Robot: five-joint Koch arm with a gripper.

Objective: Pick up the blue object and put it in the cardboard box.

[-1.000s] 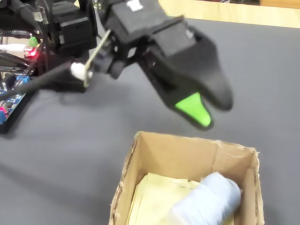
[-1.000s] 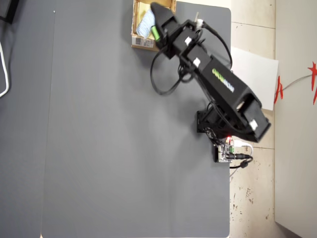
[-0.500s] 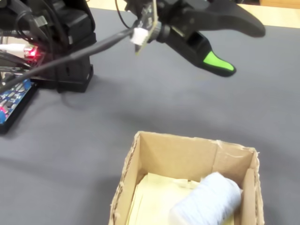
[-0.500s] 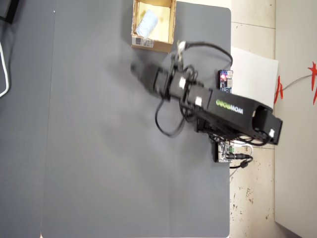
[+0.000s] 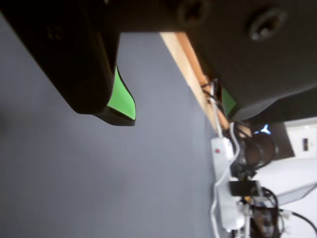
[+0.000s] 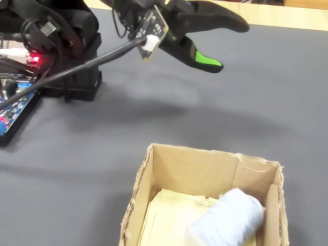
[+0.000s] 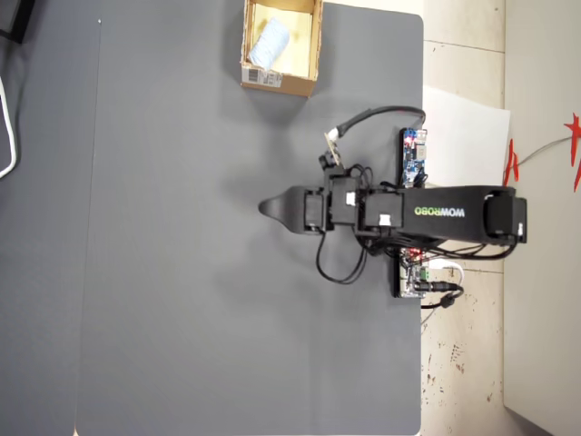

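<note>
The blue object [image 6: 228, 220] is a pale, whitish-blue roll lying inside the cardboard box [image 6: 189, 171], against its right wall. From overhead, the blue object [image 7: 270, 43] shows in the cardboard box [image 7: 278, 82] at the mat's top edge. My gripper [image 6: 231, 46] hovers over the grey mat, well apart from the box, and is open with nothing between its green-padded jaws. In the wrist view the gripper [image 5: 177, 115] frames bare mat and its wooden border. The gripper [image 7: 268, 208] points left in the overhead view, below the box.
The arm's base [image 7: 454, 215] stands at the mat's right edge, with a blue circuit board [image 7: 413, 154] and cables beside it. The mat's wooden border [image 5: 190, 69] and a white power strip [image 5: 225, 188] show in the wrist view. Grey mat [image 7: 182, 272] spreads left.
</note>
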